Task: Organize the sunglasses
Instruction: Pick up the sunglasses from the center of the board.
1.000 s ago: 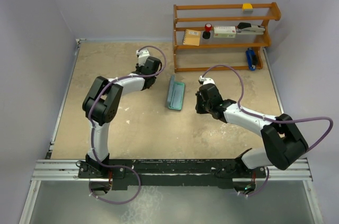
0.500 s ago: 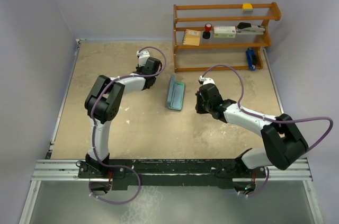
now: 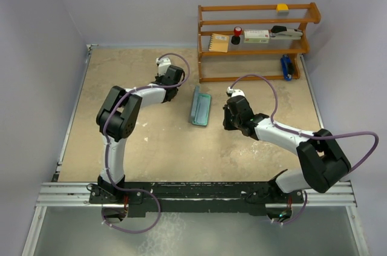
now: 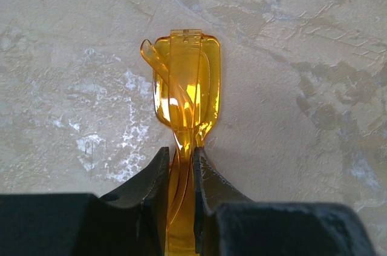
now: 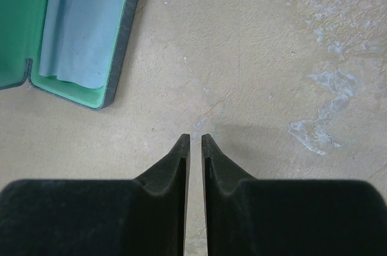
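Observation:
The folded orange-amber sunglasses [image 4: 184,83] show in the left wrist view, one lens end sticking out over the table. My left gripper [image 4: 180,154] is shut on them at the middle; in the top view it [image 3: 171,77] sits left of the case, and the sunglasses are hidden under it there. The open blue-grey case [image 3: 200,107] with teal interior lies in mid-table, with a light blue cloth [image 5: 87,23] lying inside it [image 5: 18,32]. My right gripper [image 5: 195,141] is shut and empty, just right of the case [image 3: 232,114].
A wooden shelf rack [image 3: 257,41] stands at the back right with small items on it, including a blue object [image 3: 286,66] on its lowest level. Grey walls close off the table's left, back and right sides.
My left arm has shifted slightly, its gripper staying in place with the sunglasses still held. The right arm and the case have not moved.

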Motion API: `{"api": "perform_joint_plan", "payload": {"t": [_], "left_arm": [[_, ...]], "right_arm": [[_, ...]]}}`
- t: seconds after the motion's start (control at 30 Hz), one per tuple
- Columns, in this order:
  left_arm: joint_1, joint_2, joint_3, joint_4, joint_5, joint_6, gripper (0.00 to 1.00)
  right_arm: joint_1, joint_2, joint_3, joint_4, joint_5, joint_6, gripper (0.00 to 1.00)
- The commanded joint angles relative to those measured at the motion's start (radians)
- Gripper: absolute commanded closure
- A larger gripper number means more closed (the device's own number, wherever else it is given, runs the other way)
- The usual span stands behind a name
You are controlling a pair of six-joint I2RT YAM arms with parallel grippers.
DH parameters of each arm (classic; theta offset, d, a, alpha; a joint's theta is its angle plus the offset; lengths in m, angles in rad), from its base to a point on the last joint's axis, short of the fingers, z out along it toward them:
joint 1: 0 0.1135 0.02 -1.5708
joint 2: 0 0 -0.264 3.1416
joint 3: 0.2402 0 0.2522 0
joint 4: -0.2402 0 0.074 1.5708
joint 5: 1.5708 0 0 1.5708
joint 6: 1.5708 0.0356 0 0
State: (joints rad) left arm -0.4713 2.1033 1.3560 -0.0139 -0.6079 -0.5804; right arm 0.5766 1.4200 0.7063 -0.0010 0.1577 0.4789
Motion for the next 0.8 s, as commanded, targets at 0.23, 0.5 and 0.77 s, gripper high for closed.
{"api": "perform_joint_plan", "payload": {"t": [0.23,0.5,0.77], "left_arm": [[-0.023,-0.200,-0.001,-0.090,0.000,0.045,1.00],[-0.114,-0.328,-0.046,-0.171,-0.008,0.054,1.00],[-0.210,-0.459,-0.058,-0.255,0.020,0.053,1.00]], "right_arm": [[-0.004,-0.019,0.000,0.024,0.016,0.014,0.85],[-0.029,-0.031,-0.044,0.047,0.009,0.049,0.83],[-0.072,-0.042,-0.098,0.065,-0.020,0.083,0.83]]}}
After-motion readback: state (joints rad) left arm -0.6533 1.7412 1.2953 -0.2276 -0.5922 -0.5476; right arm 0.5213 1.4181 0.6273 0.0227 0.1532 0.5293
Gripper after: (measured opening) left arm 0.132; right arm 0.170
